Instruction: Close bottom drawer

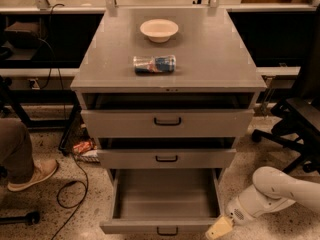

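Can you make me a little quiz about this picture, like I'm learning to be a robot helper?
1. True or false: the bottom drawer is pulled out.
2. Where is the gripper? A: inside the middle drawer. B: low down, beside the bottom drawer's front corner. C: holding a cup.
3. Fill in: on the cabinet top, behind the can lying on its side, sits a white ____.
Key: 1 true; 2 B; 3 bowl.
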You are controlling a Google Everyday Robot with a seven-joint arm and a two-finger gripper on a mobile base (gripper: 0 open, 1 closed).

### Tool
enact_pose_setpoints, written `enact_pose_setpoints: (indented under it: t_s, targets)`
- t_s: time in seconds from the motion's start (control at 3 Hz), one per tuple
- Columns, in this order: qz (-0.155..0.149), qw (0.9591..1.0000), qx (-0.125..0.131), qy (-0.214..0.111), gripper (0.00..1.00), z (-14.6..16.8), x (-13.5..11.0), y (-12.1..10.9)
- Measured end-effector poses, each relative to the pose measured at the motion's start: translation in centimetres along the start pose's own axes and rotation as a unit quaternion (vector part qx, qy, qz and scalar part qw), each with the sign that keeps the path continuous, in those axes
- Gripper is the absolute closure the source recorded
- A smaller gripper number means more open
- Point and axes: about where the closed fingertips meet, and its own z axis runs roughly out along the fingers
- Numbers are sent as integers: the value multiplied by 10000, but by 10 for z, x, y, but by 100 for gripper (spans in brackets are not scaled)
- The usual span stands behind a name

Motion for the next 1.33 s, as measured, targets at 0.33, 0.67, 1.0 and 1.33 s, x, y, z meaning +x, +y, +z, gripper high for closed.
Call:
enact_pose_setpoints:
  t_s: [0.33,0.67,1.0,1.33]
  targets:
    - [20,10000,-70,33,71,6,3,2]
    - [22,9999,-89,41,93,8,4,2]
    - [90,9999,-136,24,100,16,8,-5]
    - [327,9994,-10,121,100,41,20,-30]
